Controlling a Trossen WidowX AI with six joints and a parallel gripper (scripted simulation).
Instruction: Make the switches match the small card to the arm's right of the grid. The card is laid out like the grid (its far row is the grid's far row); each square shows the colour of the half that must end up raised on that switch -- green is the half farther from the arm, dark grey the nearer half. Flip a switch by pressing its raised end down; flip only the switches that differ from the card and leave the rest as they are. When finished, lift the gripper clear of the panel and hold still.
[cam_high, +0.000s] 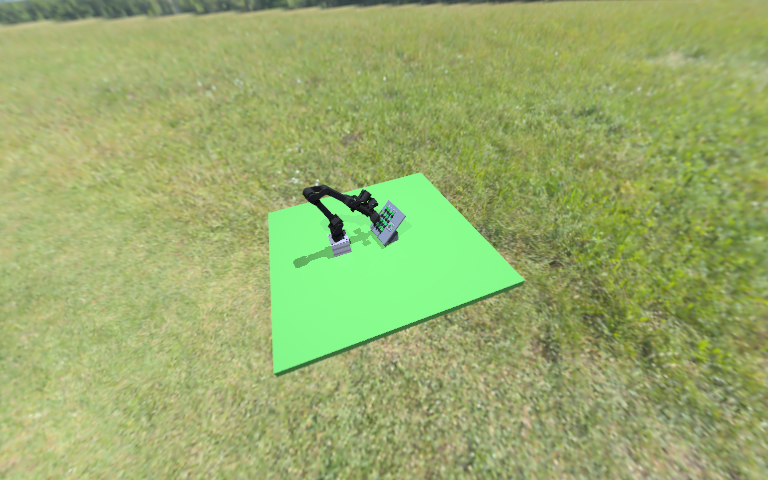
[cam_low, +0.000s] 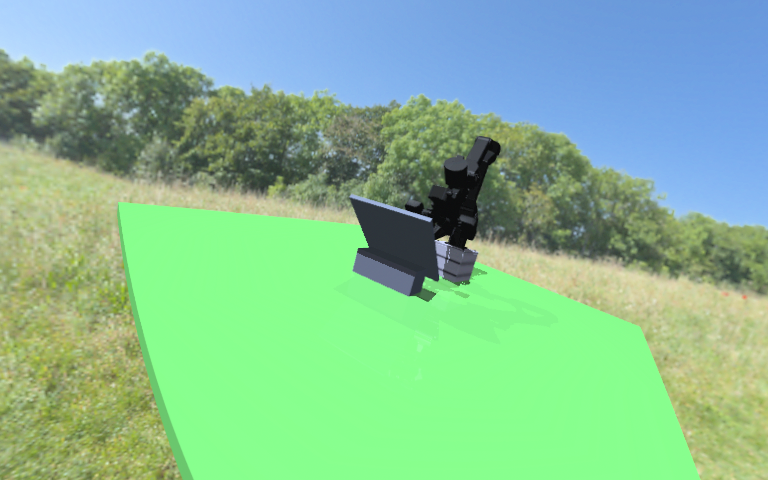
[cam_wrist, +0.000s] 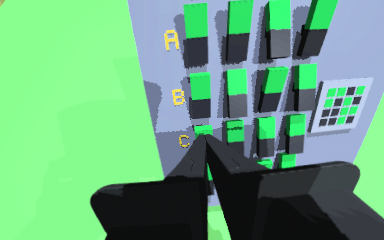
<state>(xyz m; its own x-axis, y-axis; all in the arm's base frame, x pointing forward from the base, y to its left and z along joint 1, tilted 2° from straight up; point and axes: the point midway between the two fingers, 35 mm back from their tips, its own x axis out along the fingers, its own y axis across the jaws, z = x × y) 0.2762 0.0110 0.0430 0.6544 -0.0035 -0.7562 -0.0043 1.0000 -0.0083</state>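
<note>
The tilted grey switch panel (cam_high: 394, 217) (cam_wrist: 152, 60) carries rows of green-and-dark-grey rocker switches, lettered A, B and C down its left side; a lower row is mostly hidden by my fingers. My gripper (cam_wrist: 204, 140) (cam_high: 377, 219) is shut and empty. Its tips rest on the green half of the first switch in row C (cam_wrist: 203, 129), at the left column. The small card (cam_wrist: 340, 104) with green and dark squares sits right of the grid. In the exterior view I see only the panel's back (cam_low: 396, 234); the fingertips are hidden behind it.
The panel stands on a grey foot (cam_low: 387, 271) on the bright green mat (cam_high: 368, 305) (cam_low: 283, 367) (cam_wrist: 60, 100). The arm's grey base (cam_high: 340, 244) (cam_low: 455, 263) stands close in front of the panel. Grass surrounds the mat.
</note>
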